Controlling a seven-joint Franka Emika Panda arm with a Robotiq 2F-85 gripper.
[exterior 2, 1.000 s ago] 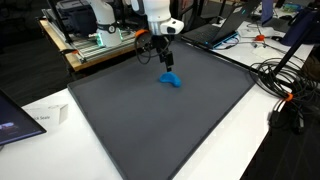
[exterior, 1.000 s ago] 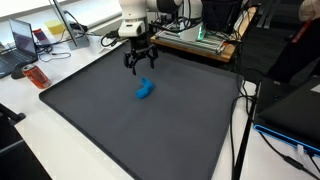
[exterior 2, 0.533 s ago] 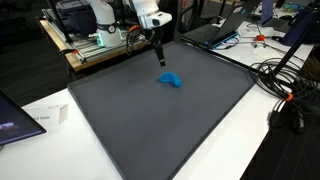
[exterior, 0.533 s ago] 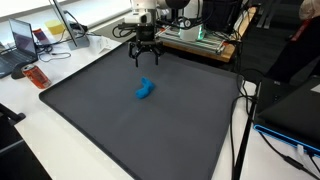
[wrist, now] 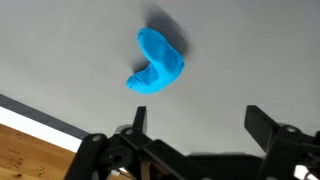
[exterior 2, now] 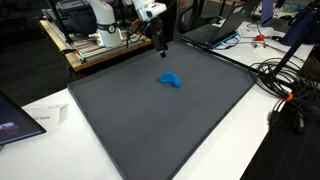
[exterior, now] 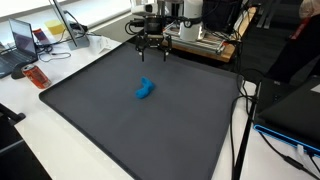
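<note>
1. Wrist view: blue piece [wrist: 155, 62] lies loose on the grey mat [wrist: 60, 50], touching nothing else.
2. Tool [wrist: 197, 122] hangs above it, jaws wide, empty.
3. Judging by this, no grasp is made; the piece is untouched.

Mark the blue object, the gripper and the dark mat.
blue object [wrist: 155, 70], wrist view, middle of its curved body.
gripper [wrist: 198, 115], wrist view, midway between its open fingertips.
dark mat [exterior: 150, 130], an exterior view, bare middle area.
</note>
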